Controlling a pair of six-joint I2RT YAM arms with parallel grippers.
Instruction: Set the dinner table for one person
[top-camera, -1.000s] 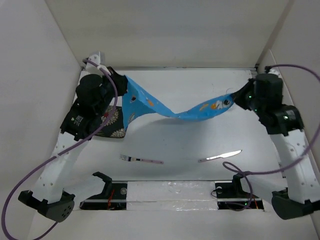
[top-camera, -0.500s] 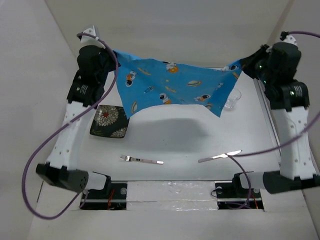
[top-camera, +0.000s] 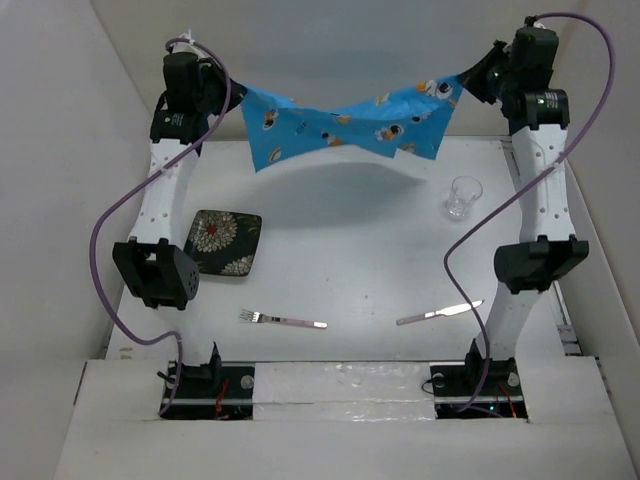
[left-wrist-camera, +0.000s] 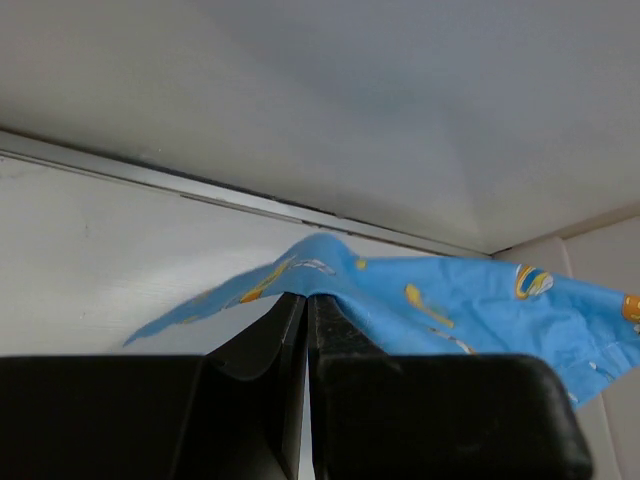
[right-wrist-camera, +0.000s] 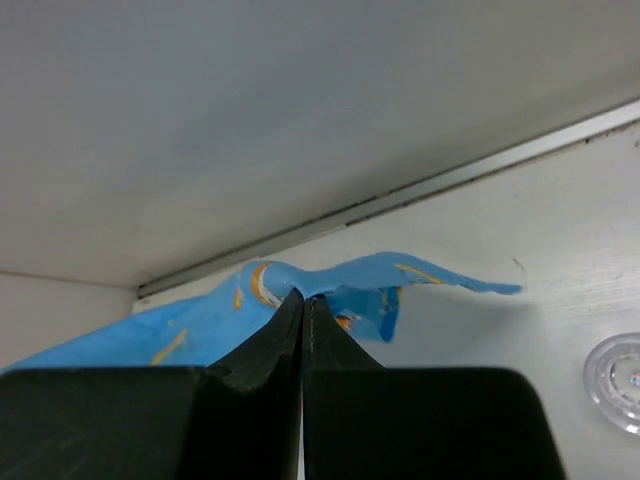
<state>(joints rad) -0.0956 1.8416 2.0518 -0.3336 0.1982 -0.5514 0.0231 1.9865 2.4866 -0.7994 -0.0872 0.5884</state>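
Observation:
A blue cartoon-printed placemat (top-camera: 345, 128) hangs stretched in the air over the far part of the white dinner table (top-camera: 350, 250). My left gripper (top-camera: 232, 92) is shut on its left corner, and the right gripper (top-camera: 468, 80) is shut on its right corner. Both arms stand tall and raised. In the left wrist view the placemat (left-wrist-camera: 450, 300) drapes off the closed left gripper (left-wrist-camera: 307, 298). Cloth of the placemat (right-wrist-camera: 210, 315) bunches over the right gripper (right-wrist-camera: 304, 296) in the right wrist view. A dark patterned plate (top-camera: 223, 242), a fork (top-camera: 282, 320), a knife (top-camera: 440, 313) and a clear glass (top-camera: 463, 197) lie on the table.
White walls enclose the table on the left, back and right. The glass (right-wrist-camera: 618, 380) shows at the right wrist view's lower right. The arm bases and cables sit at the near edge.
The right gripper has risen, the left has come down, and both have moved toward the back wall, bringing the placemat from a twisted, sagging strip to a spread span. The plate and glass are now uncovered.

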